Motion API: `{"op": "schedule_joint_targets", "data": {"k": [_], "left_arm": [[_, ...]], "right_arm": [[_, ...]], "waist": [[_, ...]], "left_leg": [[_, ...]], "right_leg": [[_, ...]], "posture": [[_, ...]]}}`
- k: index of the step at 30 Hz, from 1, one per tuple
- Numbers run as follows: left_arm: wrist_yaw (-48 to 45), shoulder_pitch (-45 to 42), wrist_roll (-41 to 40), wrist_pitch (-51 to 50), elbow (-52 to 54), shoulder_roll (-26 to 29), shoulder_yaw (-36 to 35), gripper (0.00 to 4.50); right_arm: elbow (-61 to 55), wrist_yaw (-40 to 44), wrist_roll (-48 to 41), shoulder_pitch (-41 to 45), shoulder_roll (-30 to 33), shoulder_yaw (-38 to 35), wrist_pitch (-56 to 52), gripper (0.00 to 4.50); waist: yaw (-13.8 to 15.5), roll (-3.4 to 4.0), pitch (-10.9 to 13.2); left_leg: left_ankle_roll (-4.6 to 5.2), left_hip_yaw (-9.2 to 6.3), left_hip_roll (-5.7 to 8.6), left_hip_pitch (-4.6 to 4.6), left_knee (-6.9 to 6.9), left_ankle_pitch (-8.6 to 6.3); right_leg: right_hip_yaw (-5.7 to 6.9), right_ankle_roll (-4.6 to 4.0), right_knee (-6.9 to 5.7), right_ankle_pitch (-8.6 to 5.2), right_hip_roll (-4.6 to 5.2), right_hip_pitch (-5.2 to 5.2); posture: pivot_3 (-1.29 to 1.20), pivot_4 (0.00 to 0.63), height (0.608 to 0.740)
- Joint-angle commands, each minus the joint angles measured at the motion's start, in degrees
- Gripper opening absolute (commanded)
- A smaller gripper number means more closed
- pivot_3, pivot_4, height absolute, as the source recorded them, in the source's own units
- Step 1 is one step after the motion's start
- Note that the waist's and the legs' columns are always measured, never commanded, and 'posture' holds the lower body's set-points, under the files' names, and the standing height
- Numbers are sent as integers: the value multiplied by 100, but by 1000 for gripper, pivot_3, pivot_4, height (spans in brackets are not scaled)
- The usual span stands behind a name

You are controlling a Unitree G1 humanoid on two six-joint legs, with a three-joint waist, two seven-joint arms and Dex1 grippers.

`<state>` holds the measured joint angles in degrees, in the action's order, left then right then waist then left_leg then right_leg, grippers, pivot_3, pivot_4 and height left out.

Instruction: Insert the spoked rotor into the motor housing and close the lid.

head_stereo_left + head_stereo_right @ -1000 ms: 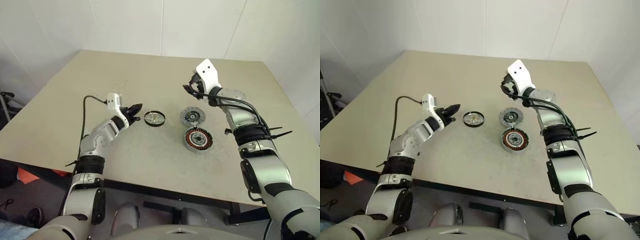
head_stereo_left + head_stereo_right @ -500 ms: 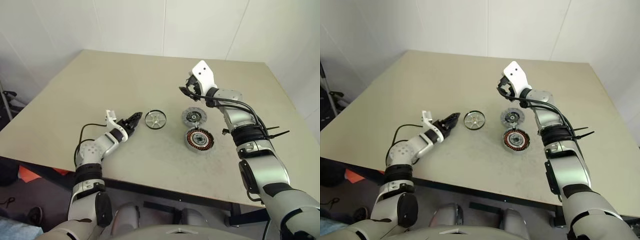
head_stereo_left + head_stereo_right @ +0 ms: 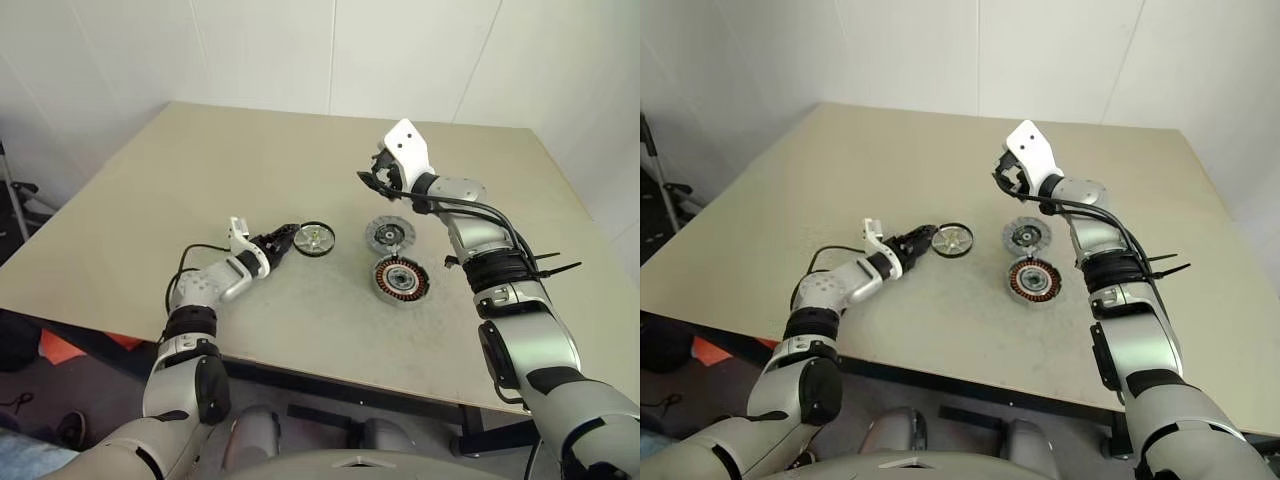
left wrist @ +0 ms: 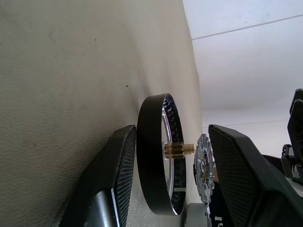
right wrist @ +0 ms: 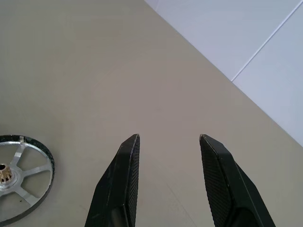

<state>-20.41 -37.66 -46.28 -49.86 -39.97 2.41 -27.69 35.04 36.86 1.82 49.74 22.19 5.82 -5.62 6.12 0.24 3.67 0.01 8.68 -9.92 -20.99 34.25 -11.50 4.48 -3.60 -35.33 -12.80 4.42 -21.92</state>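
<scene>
The spoked rotor (image 3: 315, 238), a black wheel with silvery spokes and a brass hub, lies flat on the table. My left gripper (image 3: 287, 238) is low at its left rim, open. In the left wrist view one finger (image 4: 118, 175) is down by the table and the other (image 4: 241, 175) is above, with the rotor (image 4: 154, 189) right at their tips; contact cannot be told. The grey lid (image 3: 387, 234) lies right of the rotor, and the motor housing (image 3: 400, 277) with copper windings sits just in front of it. My right gripper (image 3: 378, 180) hovers open and empty behind the lid.
The beige table (image 3: 260, 150) has bare surface to the left and behind the parts. Its front edge (image 3: 330, 375) runs well below the housing. A black cable (image 3: 190, 255) loops from my left wrist. White walls stand behind the table.
My left arm came down and to the right until its gripper reached the rotor's rim. Its wrist rolled and the fingers opened. The right arm kept still.
</scene>
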Motion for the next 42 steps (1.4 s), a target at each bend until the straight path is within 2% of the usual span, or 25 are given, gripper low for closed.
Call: {"op": "schedule_joint_targets", "data": {"k": [1,13,22,25,30,38,42], "left_arm": [[-97,-58,142,-86,-301,-59,172,2578],[-433,-69,165,-489,-177,-123,312,2578],[-448,-59,259,-400,-213,-106,260,2578],[-516,24,222,-389,-85,-81,211,1985],[-567,155,178,-454,166,-84,190,432],[-639,351,234,-356,605,-113,343,432],[-880,509,954,749,1030,31,949,432]], "right_arm": [[-280,-15,-32,45,7,-57,70,2258],[-269,-16,-29,43,-25,-46,109,2258],[-266,-32,-20,35,-24,-48,119,2258],[-264,-26,-20,29,-24,-44,122,2258],[-239,-13,-24,37,-33,-41,138,2258],[-234,-9,-14,47,-56,-25,155,2258],[-187,-44,10,62,-33,-39,170,2258]], "waist": [[10,0,0],[14,0,0],[11,1,0],[4,1,0],[-3,4,-1],[-54,5,0],[-58,5,0]], "left_leg": [[1,0,1,-1,0,-1],[23,1,3,-14,-2,-13],[28,2,3,-17,-2,-16],[28,2,3,-17,-3,-16],[23,2,2,0,-4,-14],[25,2,1,12,-13,-16],[30,2,1,6,-13,-18]], "right_leg": [[0,0,2,0,1,0],[1,0,26,0,3,0],[1,-1,34,0,3,0],[1,0,35,0,3,0],[1,-1,33,1,3,15],[3,0,48,0,2,32],[4,0,54,0,2,30]], "posture": [[0,0,740],[0,0,740],[0,0,740],[0,0,740],[0,0,740],[0,0,740],[0,0,740]]}}
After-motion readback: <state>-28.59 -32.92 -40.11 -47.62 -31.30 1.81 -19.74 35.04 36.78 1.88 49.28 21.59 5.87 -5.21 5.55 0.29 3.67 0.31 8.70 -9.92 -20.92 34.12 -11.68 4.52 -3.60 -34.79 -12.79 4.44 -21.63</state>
